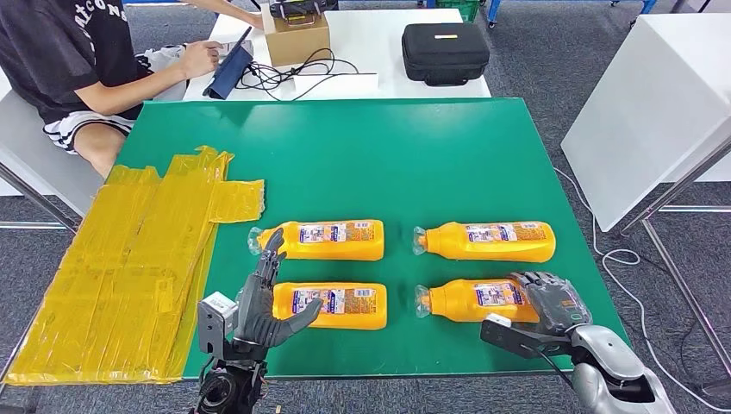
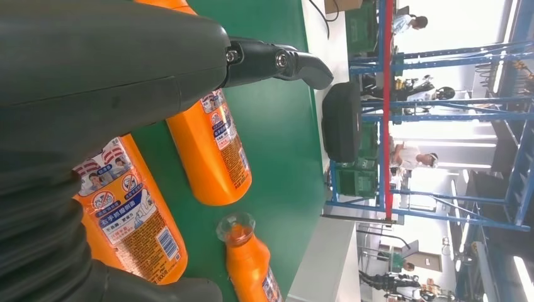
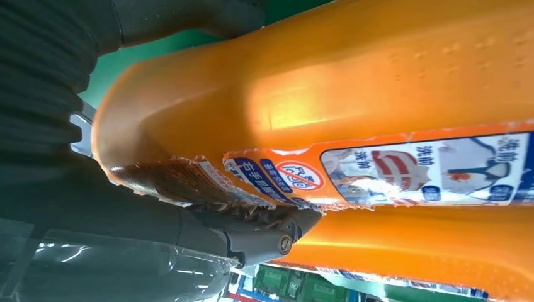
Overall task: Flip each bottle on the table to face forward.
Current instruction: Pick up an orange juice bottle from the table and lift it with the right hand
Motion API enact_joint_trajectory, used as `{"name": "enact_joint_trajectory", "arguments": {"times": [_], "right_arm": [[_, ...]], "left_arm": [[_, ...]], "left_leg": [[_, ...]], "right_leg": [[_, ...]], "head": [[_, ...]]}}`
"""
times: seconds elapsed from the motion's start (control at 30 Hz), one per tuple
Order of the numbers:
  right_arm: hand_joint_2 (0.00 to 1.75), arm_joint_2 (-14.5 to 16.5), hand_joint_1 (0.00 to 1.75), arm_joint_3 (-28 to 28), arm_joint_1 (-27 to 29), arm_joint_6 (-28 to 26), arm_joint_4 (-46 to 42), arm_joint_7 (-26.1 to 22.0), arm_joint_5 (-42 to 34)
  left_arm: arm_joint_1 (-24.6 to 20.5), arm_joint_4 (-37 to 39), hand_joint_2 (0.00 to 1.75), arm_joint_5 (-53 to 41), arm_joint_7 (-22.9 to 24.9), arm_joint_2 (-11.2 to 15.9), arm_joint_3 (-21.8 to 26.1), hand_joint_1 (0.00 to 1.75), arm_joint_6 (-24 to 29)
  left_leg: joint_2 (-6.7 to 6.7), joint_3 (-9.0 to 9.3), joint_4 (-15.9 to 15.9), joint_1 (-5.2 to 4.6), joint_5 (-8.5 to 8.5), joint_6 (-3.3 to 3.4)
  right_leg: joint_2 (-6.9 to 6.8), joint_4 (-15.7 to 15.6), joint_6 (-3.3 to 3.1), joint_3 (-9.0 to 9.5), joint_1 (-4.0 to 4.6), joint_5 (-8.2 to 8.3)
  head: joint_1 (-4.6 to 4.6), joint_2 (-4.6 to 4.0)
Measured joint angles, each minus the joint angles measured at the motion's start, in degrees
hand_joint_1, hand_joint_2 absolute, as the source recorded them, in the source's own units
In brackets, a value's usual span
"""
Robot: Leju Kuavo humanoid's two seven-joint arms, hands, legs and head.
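A: Where are the bottles?

B: Four orange plastic bottles with printed labels lie on their sides on the green table (image 1: 414, 147), in two rows of two. All necks point to the robot's left. The far left bottle (image 1: 332, 240) and the far right bottle (image 1: 491, 241) lie free, nothing touches them.

A: And the left hand?

B: The left hand (image 1: 263, 302) stands at the neck end of the near left bottle (image 1: 340, 304). Its fingers are spread and reach upward beside the neck of the far left bottle; its thumb is in the air above the near one. It grasps nothing.

A: The right hand?

B: The right hand (image 1: 552, 302) is wrapped over the base end of the near right bottle (image 1: 470, 299) and grasps it. This bottle rests on the table.

A: Anything else?

B: Yellow crumpled tape sheets (image 1: 129, 259) cover the table's left edge. Behind, a seated person (image 1: 86, 60) works at a white table (image 1: 371, 39) with a black case (image 1: 445, 52).
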Motion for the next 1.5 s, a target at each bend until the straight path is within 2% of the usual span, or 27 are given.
{"name": "enact_joint_trajectory", "arguments": {"times": [0.83, 0.9, 1.0, 1.1, 1.23, 1.37, 1.5], "right_arm": [[1.75, -1.5, 1.75, 0.1, 0.3, 1.7, -0.5, 0.0, -1.1], [1.75, -1.6, 1.75, 0.2, 0.1, 0.7, -0.2, -0.7, -1.3], [1.75, -1.3, 1.75, 0.4, -0.1, -4.0, 0.6, -2.9, -1.9], [1.75, 0.8, 1.75, -0.1, -0.1, -10.9, 1.3, -5.1, -6.2], [1.75, 5.7, 1.75, -2.3, 0.1, -17.3, 1.4, -4.5, -14.6], [1.75, 8.9, 1.75, -3.4, 1.8, -19.4, -0.5, -4.6, -19.4], [1.75, 10.2, 1.75, -3.9, 2.8, -19.6, -1.4, -4.7, -20.0]], "left_arm": [[-1.3, 1.7, 1.75, 0.7, 0.0, 0.0, 0.0, 0.0, 0.2], [-1.3, 1.8, 1.75, 0.7, 0.0, 0.0, 0.0, 0.0, 0.3], [-1.3, 1.8, 1.75, 0.7, 0.0, 0.0, 0.0, 0.0, 0.8], [-0.9, 1.7, 1.75, 0.4, 0.0, 0.0, 0.1, 0.0, 1.8], [0.6, 0.7, 1.75, -0.5, 0.6, -0.1, 0.8, 0.0, 2.9], [1.7, 0.2, 1.75, -0.7, 0.9, -0.1, 1.1, 0.0, 3.2], [1.8, 0.1, 1.75, -0.7, 0.9, -0.1, 1.3, 0.0, 3.2]], "left_leg": [[0.0, 0.02, 0.0, 0.0, 0.0, 0.0], [0.0, 0.02, 0.0, 0.0, 0.0, 0.0], [0.01, -0.01, 0.0, 0.0, 0.0, 0.01], [0.05, -0.05, 0.0, 0.0, 0.0, 0.0], [-0.03, -0.06, 0.0, 0.03, 0.03, -0.02], [-0.07, -0.18, 0.0, 0.04, 0.02, -0.03], [-0.05, -0.26, 0.0, 0.04, 0.01, -0.02]], "right_leg": [[0.0, 0.0, 0.0, 0.03, -0.01, 0.0], [0.0, 0.0, 0.0, 0.05, -0.01, 0.0], [0.01, 0.0, 0.0, 0.07, 0.0, 0.01], [0.04, 0.0, -0.01, 0.01, 0.01, 0.02], [-0.01, 0.0, -0.01, -0.04, 0.03, 0.01], [-0.03, 0.0, -0.01, -0.12, 0.05, -0.01], [-0.03, 0.0, 0.0, -0.19, 0.02, -0.02]], "head": [[-0.01, 0.0], [-0.01, 0.0], [0.0, 0.0], [-0.01, 0.0], [-0.02, 0.0], [-0.02, 0.0], [-0.02, 0.0]]}}
